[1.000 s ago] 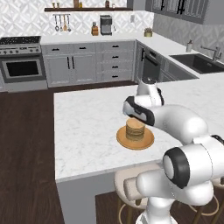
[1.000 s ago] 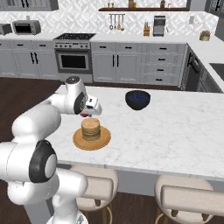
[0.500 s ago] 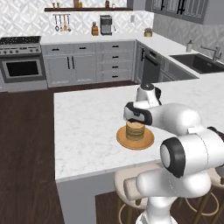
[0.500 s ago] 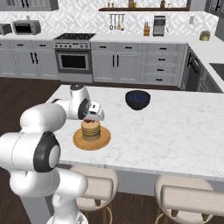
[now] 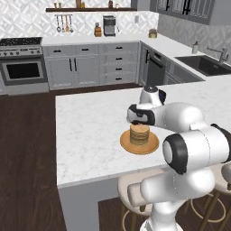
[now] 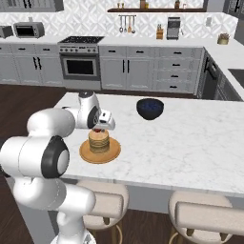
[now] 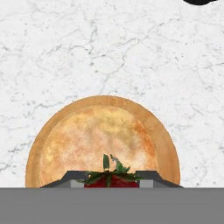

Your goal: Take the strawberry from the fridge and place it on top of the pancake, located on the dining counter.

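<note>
Since the earlier frame, the two-finger gripper (image 6: 98, 127) is being brought over the small tan pancake stack (image 7: 98, 138); the tiny red strawberry (image 7: 111, 180) is being held clamped, directly above the stack on the white marble dining counter (image 5: 88, 131).

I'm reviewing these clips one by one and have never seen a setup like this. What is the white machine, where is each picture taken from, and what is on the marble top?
The white machine is a robot arm on a base that can drive, in a computer-rendered kitchen. Two pictures come from cameras on that base, behind the arm to its left and right. The third comes from a camera on the hand, looking straight down.

On the white marble counter sits a stack of pancakes on a round brown plate, with a dark blue bowl farther back.

The gripper hangs right above the stack, its jaws shut on a strawberry. The hand view shows the red fruit and its green leaves between them, over the pancakes. It has not been let go yet.
</note>
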Motion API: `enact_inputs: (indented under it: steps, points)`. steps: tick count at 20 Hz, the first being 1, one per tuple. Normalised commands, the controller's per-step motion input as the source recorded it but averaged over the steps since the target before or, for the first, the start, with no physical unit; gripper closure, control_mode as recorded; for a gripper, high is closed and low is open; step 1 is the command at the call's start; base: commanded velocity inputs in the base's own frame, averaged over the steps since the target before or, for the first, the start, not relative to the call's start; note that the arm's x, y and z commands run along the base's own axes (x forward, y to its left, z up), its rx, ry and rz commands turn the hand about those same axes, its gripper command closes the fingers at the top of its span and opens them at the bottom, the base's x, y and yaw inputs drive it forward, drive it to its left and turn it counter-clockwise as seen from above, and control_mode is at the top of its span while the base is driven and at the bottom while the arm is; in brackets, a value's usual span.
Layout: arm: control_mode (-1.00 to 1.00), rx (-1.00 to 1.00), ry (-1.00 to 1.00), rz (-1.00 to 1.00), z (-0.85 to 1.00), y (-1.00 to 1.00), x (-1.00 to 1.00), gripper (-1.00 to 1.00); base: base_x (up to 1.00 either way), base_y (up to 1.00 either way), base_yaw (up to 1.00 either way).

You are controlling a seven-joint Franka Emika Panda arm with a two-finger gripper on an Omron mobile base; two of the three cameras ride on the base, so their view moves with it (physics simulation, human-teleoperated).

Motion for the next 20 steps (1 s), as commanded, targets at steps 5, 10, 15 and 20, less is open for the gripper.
enact_inputs:
  steps: [5,10,15,20]
  points:
    - [-1.00,0.00,0.00,0.00,-0.16,0.00,0.00,1.00,0.00,0.00,0.00]
    - [-1.00,0.00,0.00,0.00,-0.13,0.08,0.00,1.00,0.00,0.00,0.00]
    - [-1.00,0.00,0.00,0.00,-0.09,0.08,0.00,-1.00,0.00,0.00,0.00]
    - [-1.00,0.00,0.00,0.00,-0.05,0.03,0.00,-1.00,0.00,0.00,0.00]
